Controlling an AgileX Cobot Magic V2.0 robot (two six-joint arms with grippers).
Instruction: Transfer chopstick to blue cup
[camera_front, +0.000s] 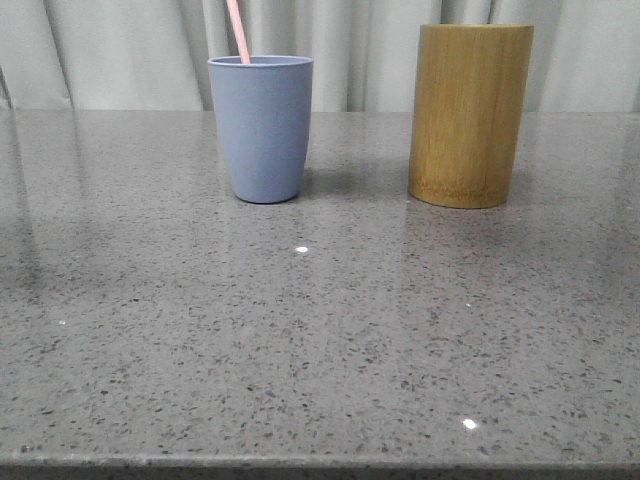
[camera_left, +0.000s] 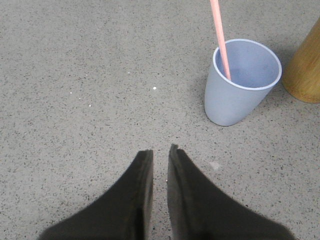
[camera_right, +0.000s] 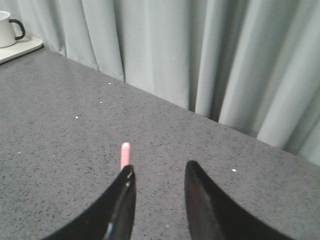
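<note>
The blue cup (camera_front: 261, 128) stands upright at the back of the table, left of centre. One pale pink chopstick (camera_front: 238, 30) leans in it, its top running out of the front view. The left wrist view shows the cup (camera_left: 235, 95) with the chopstick (camera_left: 220, 37) resting inside. My left gripper (camera_left: 160, 150) hangs over bare table short of the cup, its jaws nearly together and empty. My right gripper (camera_right: 160, 167) is open. The chopstick's pink tip (camera_right: 125, 154) pokes up just beyond one of its fingers (camera_right: 125, 200), not held between them. Neither gripper shows in the front view.
A taller yellow-brown bamboo holder (camera_front: 468, 115) stands right of the cup; it also shows in the left wrist view (camera_left: 306, 70). A white mug (camera_right: 9, 29) sits on a pale tray (camera_right: 20, 49) at a far table corner. A grey curtain (camera_right: 200, 60) hangs behind.
</note>
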